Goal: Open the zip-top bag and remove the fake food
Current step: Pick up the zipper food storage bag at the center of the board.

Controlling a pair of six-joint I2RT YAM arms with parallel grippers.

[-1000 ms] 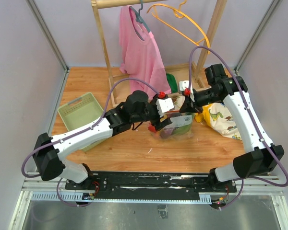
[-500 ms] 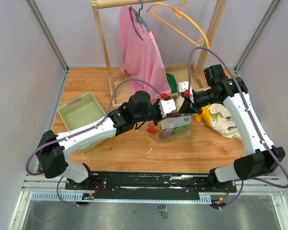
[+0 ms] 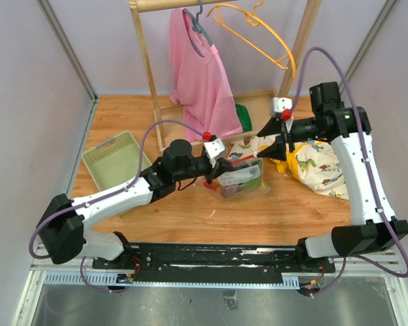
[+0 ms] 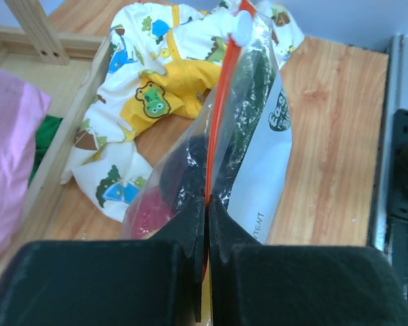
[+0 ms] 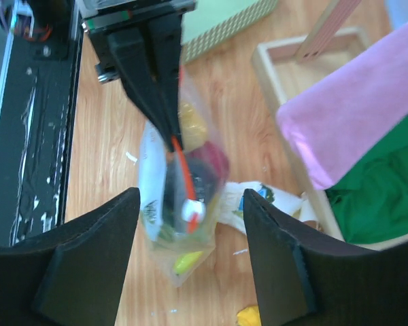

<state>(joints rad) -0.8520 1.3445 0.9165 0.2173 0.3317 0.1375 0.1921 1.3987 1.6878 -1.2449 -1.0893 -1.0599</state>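
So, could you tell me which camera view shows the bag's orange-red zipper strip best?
The left wrist view: the zipper strip runs sharp from the left gripper pinching it up to its white slider. The right wrist view shows it blurred; in the top view the zip-top bag is small, its strip hardly visible.

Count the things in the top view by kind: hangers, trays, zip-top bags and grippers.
Hangers: 2, the grey hanger holding the pink shirt and the orange hanger
Trays: 1, the pale green tray
Zip-top bags: 1, the zip-top bag
Grippers: 2, the left gripper and the right gripper
Total: 6
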